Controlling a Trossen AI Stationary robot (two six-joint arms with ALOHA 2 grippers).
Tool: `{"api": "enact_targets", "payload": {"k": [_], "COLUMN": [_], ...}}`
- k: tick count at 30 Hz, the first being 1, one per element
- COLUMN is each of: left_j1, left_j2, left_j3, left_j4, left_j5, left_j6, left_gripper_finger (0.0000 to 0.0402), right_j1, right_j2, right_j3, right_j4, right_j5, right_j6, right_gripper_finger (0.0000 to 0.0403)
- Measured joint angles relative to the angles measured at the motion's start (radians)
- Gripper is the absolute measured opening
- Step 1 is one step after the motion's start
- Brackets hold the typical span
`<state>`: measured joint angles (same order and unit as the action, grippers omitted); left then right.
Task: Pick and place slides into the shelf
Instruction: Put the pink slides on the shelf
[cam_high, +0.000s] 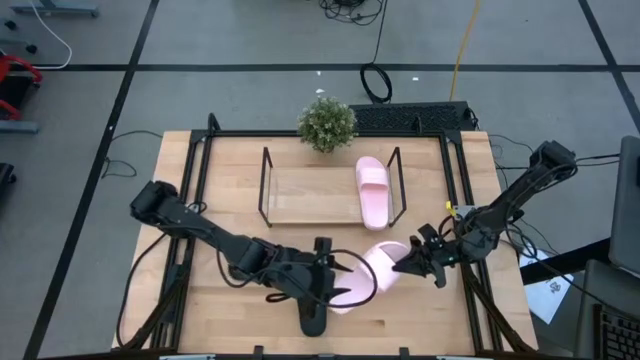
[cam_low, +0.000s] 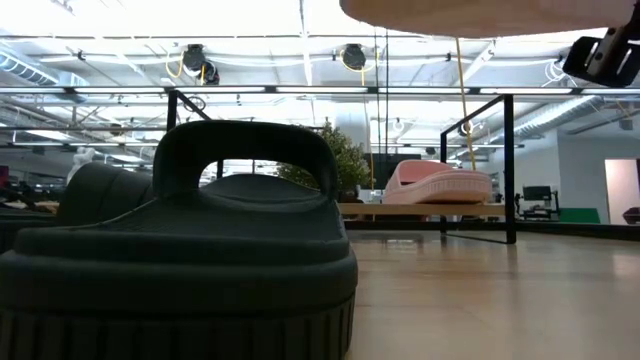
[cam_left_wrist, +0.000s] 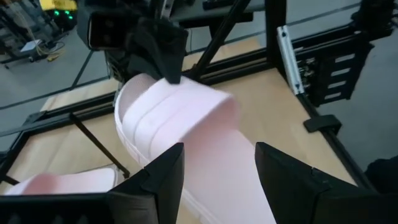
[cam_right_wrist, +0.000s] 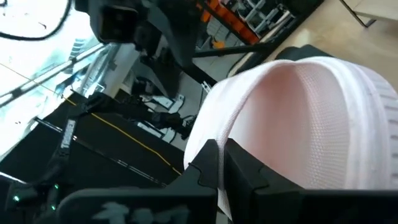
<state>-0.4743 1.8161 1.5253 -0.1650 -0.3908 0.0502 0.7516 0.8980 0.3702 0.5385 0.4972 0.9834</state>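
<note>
A pale pink slide (cam_high: 372, 272) hangs in the air near the table's front right, between my two arms. My left gripper (cam_left_wrist: 217, 152) reaches it from the left, with the sole between its fingers. My right gripper (cam_right_wrist: 221, 146) is shut on its strap from the right. A second pink slide (cam_high: 372, 190) lies sole-down on the right end of the shelf's wood board (cam_high: 300, 195). Two black slides (cam_low: 180, 250) (cam_low: 100, 195) rest on the table near the front edge. My left gripper has the heel half of the pink slide's sole (cam_left_wrist: 217, 180) between its two fingers, which lie along the slide. They come from the table's left, slanting slightly down. The slide is lifted clear of the table. My right gripper pinches the edge of the pink slide's strap (cam_right_wrist: 249, 118) between its shut fingers. It comes roughly level from the table's right side. The slide's toe end is clear of the table.
A small potted plant (cam_high: 327, 122) stands behind the shelf. The shelf's black wire side frames (cam_high: 266, 185) rise at both ends of the board. Black rails (cam_high: 460, 200) run along the tabletop's edges. One black slide (cam_high: 315, 310) lies under my left gripper.
</note>
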Motion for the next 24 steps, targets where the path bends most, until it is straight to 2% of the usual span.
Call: {"api": "enact_targets", "payload": {"k": [7, 13, 24], "left_j1": [0.038, 0.065, 0.1], "left_j2": [0.042, 0.046, 0.071], "left_j3": [0.0, 0.0, 0.0], "left_j4": [0.041, 0.052, 0.064], "left_j5": [-0.009, -0.055, -0.039], "left_j6": [-0.026, -0.025, -0.033], "left_gripper_finger": [0.0198, 0.0198, 0.0198], "right_j1": [-0.003, -0.003, -0.002], "right_j2": [0.028, 0.04, 0.04], "right_j3": [0.0, 0.0, 0.0], "right_j4": [0.067, 0.078, 0.085], "right_j5": [-0.001, -0.003, -0.004], "right_j6": [-0.027, -0.028, -0.046], "right_gripper_finger": [0.0, 0.0, 0.0]}}
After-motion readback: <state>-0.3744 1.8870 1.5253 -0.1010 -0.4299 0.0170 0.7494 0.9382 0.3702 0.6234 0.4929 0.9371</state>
